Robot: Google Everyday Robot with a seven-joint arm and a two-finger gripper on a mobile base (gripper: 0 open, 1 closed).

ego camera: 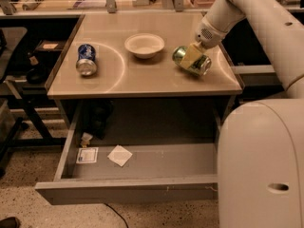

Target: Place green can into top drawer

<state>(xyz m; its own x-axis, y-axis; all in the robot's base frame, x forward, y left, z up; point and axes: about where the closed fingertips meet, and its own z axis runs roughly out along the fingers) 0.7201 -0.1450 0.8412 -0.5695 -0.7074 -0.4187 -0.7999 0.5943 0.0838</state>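
**Can at tool on worktop; drawer open and waiting**

The tool [191, 56] is at the right of the worktop [142, 80], about midway between front and back, set directly on the can [201, 66]. The can lies on its side under the tool, one end pointing left towards the bowl [144, 45] and the other towards the worktop's right edge. The tool is clamped on the can, not only placed over it.

The drawer [128, 192] stands pulled out, below the tool and nearer the camera. A white paper [119, 155] and a small card [87, 155] lie in its left part, and the floor below the tool's side is bare grey metal. A blue can [87, 59] lies well to the tool's left, beyond the bowl.

Handling assessment: the can is judged light, thin-walled and smooth. It is likely to roll while on its side, and hard squeezing would dent it. The sound hold is across the middle of the body, square to its axis, which is where the tool now sits. The rounded ends offer poor purchase.

Markings: pale patches show on the can, but no brand or wording can be read. The blue can carries white markings, which are also unreadable. The card bears print too fine to make out.
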